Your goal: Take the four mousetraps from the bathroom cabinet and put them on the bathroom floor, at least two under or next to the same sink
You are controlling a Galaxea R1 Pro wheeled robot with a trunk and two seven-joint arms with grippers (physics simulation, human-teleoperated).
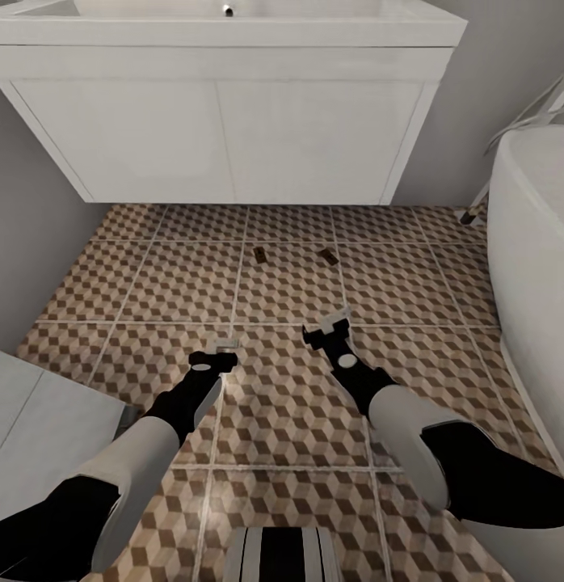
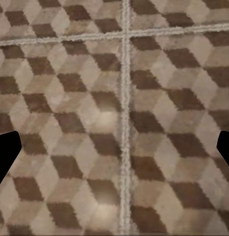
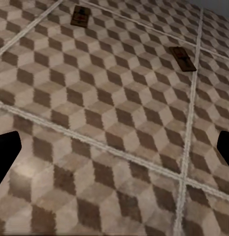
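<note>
From the head camera I have the bathroom floor spread out ahead of me, its cube-pattern tiles running up to the wall. Above the far end of it hangs the white vanity with the bathroom sink on top, a drain hole in the basin. The white bathtub curves along my right side, and a white panel sits at my lower left.

My two arms reach forward over the tiles. The left tool hangs over a grout crossing, its fingers spread wide; in its wrist camera the dark fingertips sit at opposite edges with nothing between them. The right tool is spread as well and carries nothing, its fingertips likewise far apart.

Two mousetraps lie flat on the floor just in front of the vanity, apart from each other: one mousetrap to the left, the other mousetrap to the right, beyond my right tool.
</note>
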